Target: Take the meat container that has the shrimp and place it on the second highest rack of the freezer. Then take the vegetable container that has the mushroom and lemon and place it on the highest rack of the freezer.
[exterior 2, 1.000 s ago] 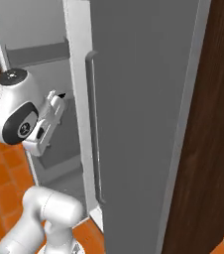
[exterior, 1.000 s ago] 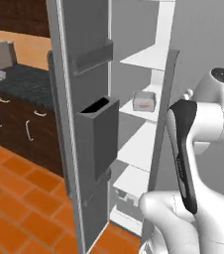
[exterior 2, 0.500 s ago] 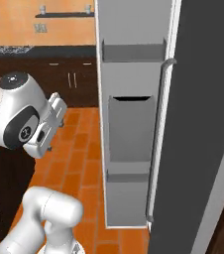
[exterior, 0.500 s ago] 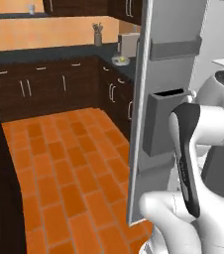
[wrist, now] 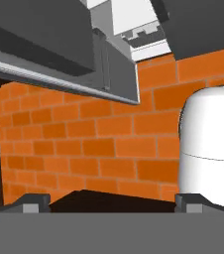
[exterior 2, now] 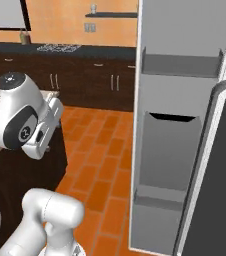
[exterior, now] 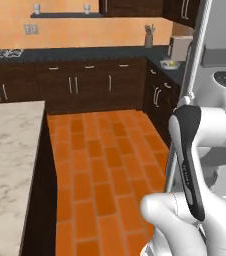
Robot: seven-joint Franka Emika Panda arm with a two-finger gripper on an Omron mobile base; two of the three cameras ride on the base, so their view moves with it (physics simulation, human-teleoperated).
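Hand view has the gripper (wrist: pixel 112 201) at its bottom edge, its two dark tips far apart with nothing between them, so it is open and empty. Past the tips lie orange floor tiles (wrist: pixel 84 144), and above them the grey underside of the freezer door (wrist: pixel 59 44) with its bins.

From the right base view, the freezer door (exterior 2: pixel 185 125) stands swung wide, its inner face showing grey door bins (exterior 2: pixel 167 155) and a long handle (exterior 2: pixel 205 150) along its edge. The left base view looks across the kitchen: a marble island (exterior: pixel 10 150) to the left, dark cabinets (exterior: pixel 85 85) under a dark counter (exterior: pixel 75 51), and a small yellow item on a tray (exterior: pixel 171 63) on the counter's far right corner, probably the lemon, though too small to be sure. The shrimp's container I cannot make out.

The step in hand looks like travel toward the vegetable container. Best done by keeping the arm tucked clear of the open door, stopping square to the counter, and confirming which tray holds the mushroom and lemon before reaching.
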